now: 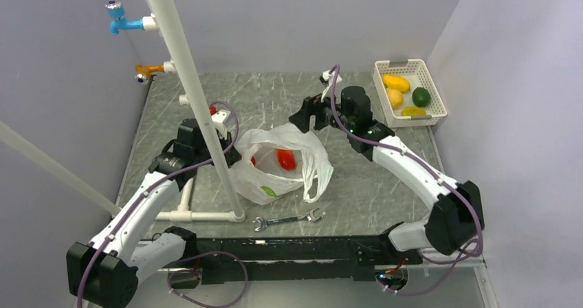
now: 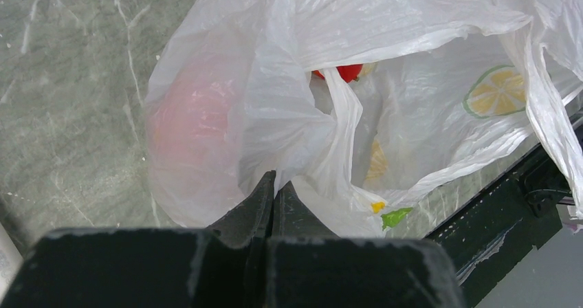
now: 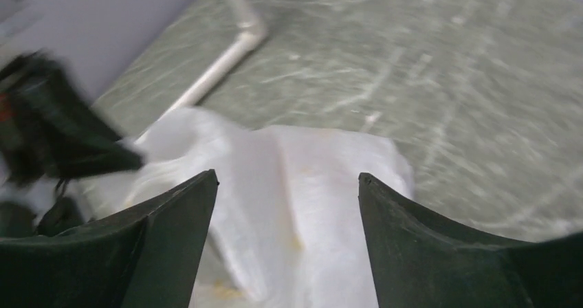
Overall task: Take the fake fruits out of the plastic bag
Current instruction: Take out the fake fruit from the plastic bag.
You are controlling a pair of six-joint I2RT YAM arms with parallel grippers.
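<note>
The plastic bag (image 1: 282, 167) lies crumpled in the middle of the table, its mouth open upward. A red fruit (image 1: 286, 159) shows inside it. In the left wrist view the red fruit (image 2: 342, 72) peeks past a fold, and a pinkish fruit (image 2: 192, 129) shows through the film. My left gripper (image 2: 276, 179) is shut on the bag's left edge (image 2: 323, 150); in the top view it (image 1: 232, 148) is partly hidden behind the white pipe. My right gripper (image 1: 304, 119) is open and empty above the bag's far edge (image 3: 302, 205); its view (image 3: 287, 177) is blurred.
A white lattice basket (image 1: 385, 66) at the back right holds yellow fruits and a green one. A white pipe frame (image 1: 196, 102) slants over the left side, with blue (image 1: 120, 23) and orange (image 1: 146, 69) taps. A wrench (image 1: 289, 220) lies near the front edge.
</note>
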